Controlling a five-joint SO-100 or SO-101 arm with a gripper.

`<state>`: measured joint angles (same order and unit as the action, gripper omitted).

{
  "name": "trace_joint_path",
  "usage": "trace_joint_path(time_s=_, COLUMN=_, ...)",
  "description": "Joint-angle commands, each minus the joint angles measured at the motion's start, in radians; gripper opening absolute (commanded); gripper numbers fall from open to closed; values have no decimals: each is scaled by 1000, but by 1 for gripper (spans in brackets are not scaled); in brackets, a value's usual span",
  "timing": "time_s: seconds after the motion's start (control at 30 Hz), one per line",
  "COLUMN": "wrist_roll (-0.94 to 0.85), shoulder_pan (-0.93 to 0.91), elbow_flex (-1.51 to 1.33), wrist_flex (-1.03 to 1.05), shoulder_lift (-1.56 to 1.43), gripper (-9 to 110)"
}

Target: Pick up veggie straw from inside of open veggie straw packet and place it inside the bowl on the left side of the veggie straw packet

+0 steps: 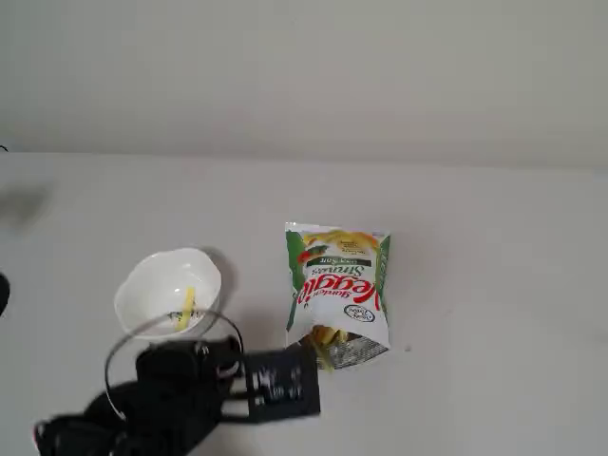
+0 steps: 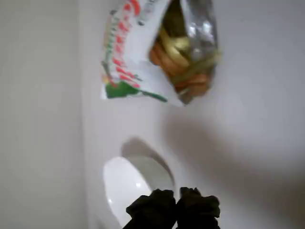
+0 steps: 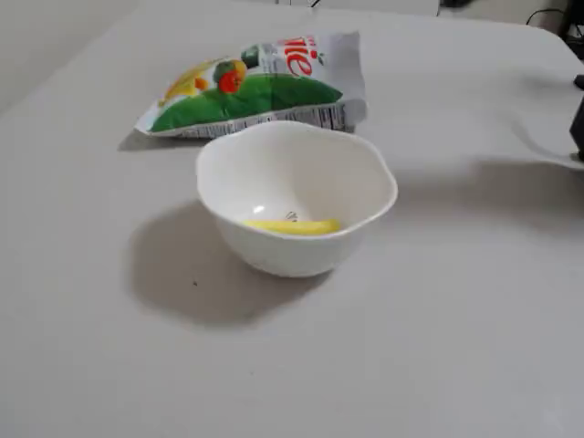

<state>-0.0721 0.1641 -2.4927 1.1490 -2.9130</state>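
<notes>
A pale yellow veggie straw [image 1: 185,309] lies inside the white wavy-rimmed bowl [image 1: 152,280], also seen as the straw [image 3: 292,226] resting low in the bowl [image 3: 274,164]. The veggie straw packet [image 1: 337,285] lies flat to the bowl's right in a fixed view, its open silvery mouth toward the near edge. In the wrist view the packet's mouth [image 2: 183,57] shows orange and yellow straws inside. My gripper [image 2: 174,210] sits at the bottom of the wrist view, over the table beside the bowl [image 2: 121,186], its black fingertips together with nothing between them.
My black arm [image 1: 180,394] with a loop of cable fills the lower left of a fixed view, just below the bowl. A dark part of the arm [image 3: 578,119] shows at the right edge of the other fixed view. The table is plain white.
</notes>
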Motion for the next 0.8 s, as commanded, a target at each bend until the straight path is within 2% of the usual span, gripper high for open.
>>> trace_joint_path(time_s=0.0, wrist_roll=6, shoulder_pan=25, elbow_flex=-186, wrist_flex=-12, shoulder_lift=-236, gripper=1)
trace_joint_path(time_s=0.1, wrist_roll=14, shoulder_pan=74, elbow_flex=-313, wrist_flex=38, shoulder_lift=-414, gripper=0)
trace_joint_path(time_s=0.4, wrist_roll=86, shoulder_pan=100, elbow_flex=-523, wrist_flex=-8, shoulder_lift=-414, gripper=0)
trace_joint_path(time_s=0.77, wrist_roll=97, shoulder_pan=81, elbow_flex=-537, wrist_flex=-11, shoulder_lift=-413, gripper=0)
